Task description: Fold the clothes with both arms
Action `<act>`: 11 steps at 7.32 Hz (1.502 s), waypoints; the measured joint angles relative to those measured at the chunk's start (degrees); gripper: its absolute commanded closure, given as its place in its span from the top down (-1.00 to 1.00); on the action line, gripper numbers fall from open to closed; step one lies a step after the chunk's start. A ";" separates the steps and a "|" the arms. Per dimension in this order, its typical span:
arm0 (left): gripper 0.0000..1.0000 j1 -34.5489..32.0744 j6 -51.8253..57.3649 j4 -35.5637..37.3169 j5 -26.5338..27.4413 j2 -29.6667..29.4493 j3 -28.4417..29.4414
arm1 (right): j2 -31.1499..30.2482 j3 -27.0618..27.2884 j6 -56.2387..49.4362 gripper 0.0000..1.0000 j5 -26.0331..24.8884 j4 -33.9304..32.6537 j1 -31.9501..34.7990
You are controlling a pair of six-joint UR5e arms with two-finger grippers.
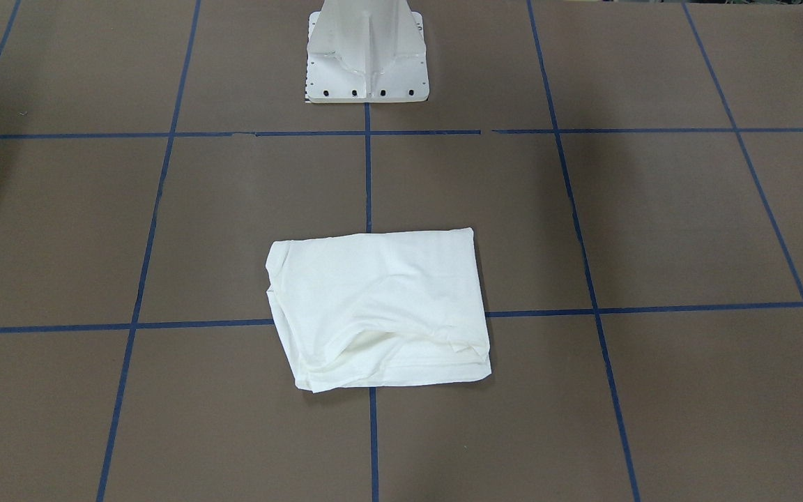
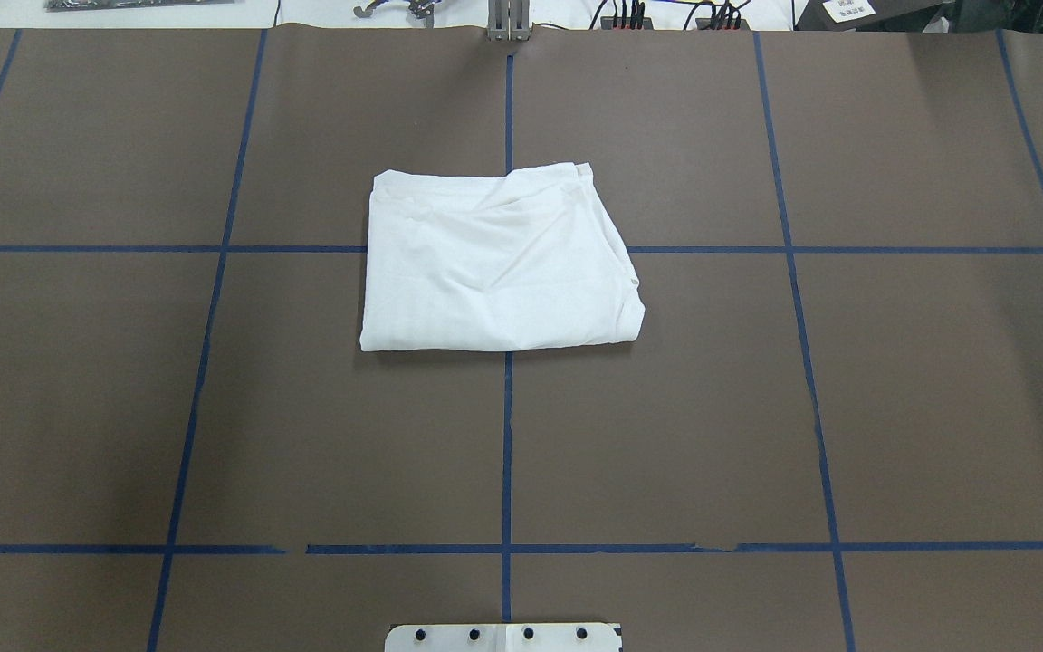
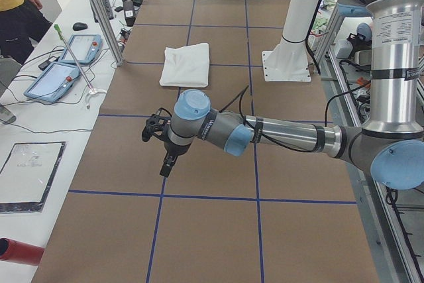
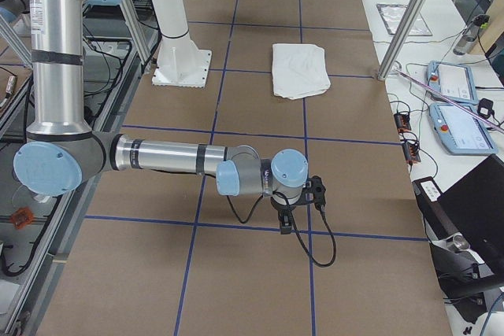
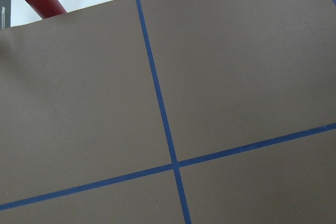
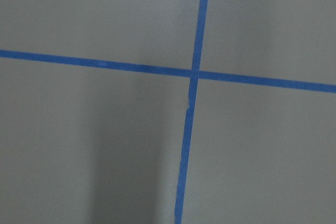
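One white cotton shirt (image 2: 499, 263), folded to a rough rectangle, lies flat mid-table on the brown blue-taped table surface (image 2: 214, 407), over a grid crossing. Well apart from it hang the left gripper (image 3: 167, 166) and the right gripper (image 4: 287, 222); how far the fingers are open cannot be told for either.

The shirt (image 2: 494, 263) lies on the table (image 2: 304, 435) before the pedestal base (image 2: 503, 638), left arm (image 3: 285, 137) and right arm (image 4: 165, 155) well apart

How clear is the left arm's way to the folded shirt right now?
Likely yes: only brown table surface lies between the left arm and the shirt, and nothing sits on it.
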 measured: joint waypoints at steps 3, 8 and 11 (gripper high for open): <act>1.00 0.27 0.02 2.56 -2.16 -0.05 0.21 | -2.45 2.08 -0.44 1.00 -4.60 -4.28 -0.71; 1.00 0.67 0.61 1.72 -2.24 -0.44 -1.12 | -3.66 6.67 0.31 1.00 -0.43 -3.91 -0.51; 1.00 1.66 0.65 -2.37 -2.35 -0.60 -0.91 | -3.70 6.97 0.29 1.00 0.41 -3.91 -0.50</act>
